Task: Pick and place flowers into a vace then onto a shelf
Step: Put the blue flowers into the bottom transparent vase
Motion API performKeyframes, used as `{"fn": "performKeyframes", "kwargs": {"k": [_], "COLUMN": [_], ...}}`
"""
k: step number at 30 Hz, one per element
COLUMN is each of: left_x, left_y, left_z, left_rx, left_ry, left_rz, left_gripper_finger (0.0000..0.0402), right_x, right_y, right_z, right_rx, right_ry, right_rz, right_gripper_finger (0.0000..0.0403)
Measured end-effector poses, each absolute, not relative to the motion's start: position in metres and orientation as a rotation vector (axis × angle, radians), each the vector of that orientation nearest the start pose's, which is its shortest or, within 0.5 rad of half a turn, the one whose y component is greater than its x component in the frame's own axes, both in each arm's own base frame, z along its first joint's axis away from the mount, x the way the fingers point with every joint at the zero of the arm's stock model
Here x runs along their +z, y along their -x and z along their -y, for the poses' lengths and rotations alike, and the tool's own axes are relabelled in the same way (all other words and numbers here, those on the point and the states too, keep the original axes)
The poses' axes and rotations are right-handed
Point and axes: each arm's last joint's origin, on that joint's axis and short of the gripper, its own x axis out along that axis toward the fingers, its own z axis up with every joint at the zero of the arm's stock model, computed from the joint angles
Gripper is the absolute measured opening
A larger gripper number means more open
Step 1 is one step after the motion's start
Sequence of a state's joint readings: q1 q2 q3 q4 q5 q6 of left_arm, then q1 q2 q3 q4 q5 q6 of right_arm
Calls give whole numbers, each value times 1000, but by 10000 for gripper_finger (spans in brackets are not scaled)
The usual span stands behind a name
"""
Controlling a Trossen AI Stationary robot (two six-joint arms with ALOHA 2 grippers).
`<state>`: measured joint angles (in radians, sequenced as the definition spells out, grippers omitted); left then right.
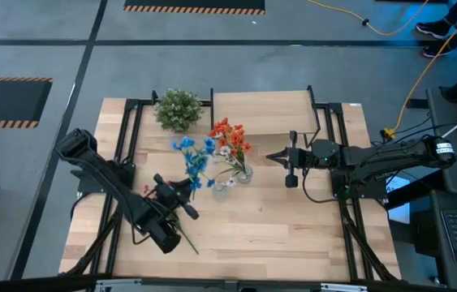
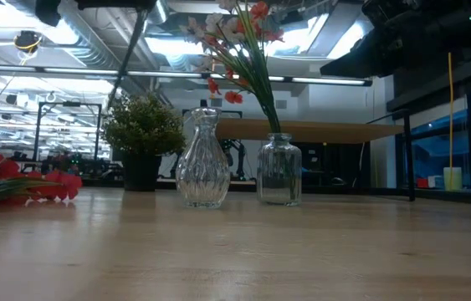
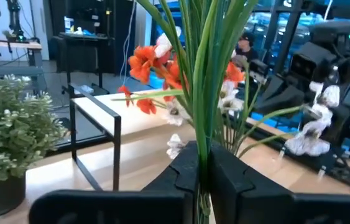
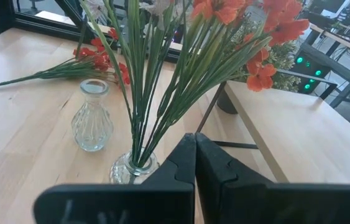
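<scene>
High view: the left gripper [image 1: 181,188] is clenched on the blue flower's [image 1: 194,156] stem. The right gripper [image 1: 273,157] is pinched shut, holding nothing, beside the red-orange flowers [image 1: 230,138] in a vase [image 1: 243,173]. Low view: the ribbed vase [image 2: 200,159] stands without stems before the shelf [image 2: 327,129].

Currently showing on the table: two clear glass vases, one ribbed and empty [image 2: 199,159], one plain [image 2: 279,170] and holding stems. Flower sprays: one red-orange [image 1: 230,136] and one pale white-green [image 1: 226,153] standing in the plain vase, one blue [image 1: 195,159], and one more red-orange lying flat [image 4: 94,59]. One potted plant [image 1: 178,109]. One shelf [image 1: 262,113]. Two arms with two grippers, left [image 1: 181,188] and right [image 1: 277,157].
</scene>
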<state>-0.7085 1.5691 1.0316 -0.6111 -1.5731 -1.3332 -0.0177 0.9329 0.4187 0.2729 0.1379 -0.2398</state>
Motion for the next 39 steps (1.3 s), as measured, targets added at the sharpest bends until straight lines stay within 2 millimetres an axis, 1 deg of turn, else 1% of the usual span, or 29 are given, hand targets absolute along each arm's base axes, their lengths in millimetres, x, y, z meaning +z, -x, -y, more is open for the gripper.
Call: {"fn": "performKeyframes", "kwargs": {"k": [3,5,9,11,14,17,19,21,26,31,35,39], "left_x": [230,232,239,245,260,275,281,286,286,273,266,265], "left_y": [-247,-252,-266,-274,-283,-287,-289,-291,-299,-314,-323,-328], "left_z": [169,170,173,175,179,184,187,186,174,169,172,177], "left_rx": [873,878,822,765,708,629,536,488,525,548,532,475], "left_ry": [141,127,113,91,26,-61,-100,-116,-134,-158,-191,-244], "left_rz": [66,55,-41,-84,-86,-75,-63,-43,-47,-51,-11,58], "left_gripper_finger": [17,17,16,12,10,13,14,13,12,12,12,12], "right_x": [224,224,224,224,224,223,223,223,223,223,223,223], "right_y": [-199,-199,-199,-199,-199,-199,-199,-199,-199,-199,-199,-199], "right_z": [7,7,7,7,8,7,7,7,7,7,6,6], "right_rx": [-125,-125,-124,-124,-124,-123,-123,-121,-91,-89,-88,-88], "right_ry": [253,253,254,255,255,257,257,257,254,253,253,254], "right_rz": [-259,-261,-263,-263,-264,-268,-269,-269,-265,-265,-264,-264], "right_gripper_finger": [4,4,4,4,4,4,4,4,4,4,4,4]}}
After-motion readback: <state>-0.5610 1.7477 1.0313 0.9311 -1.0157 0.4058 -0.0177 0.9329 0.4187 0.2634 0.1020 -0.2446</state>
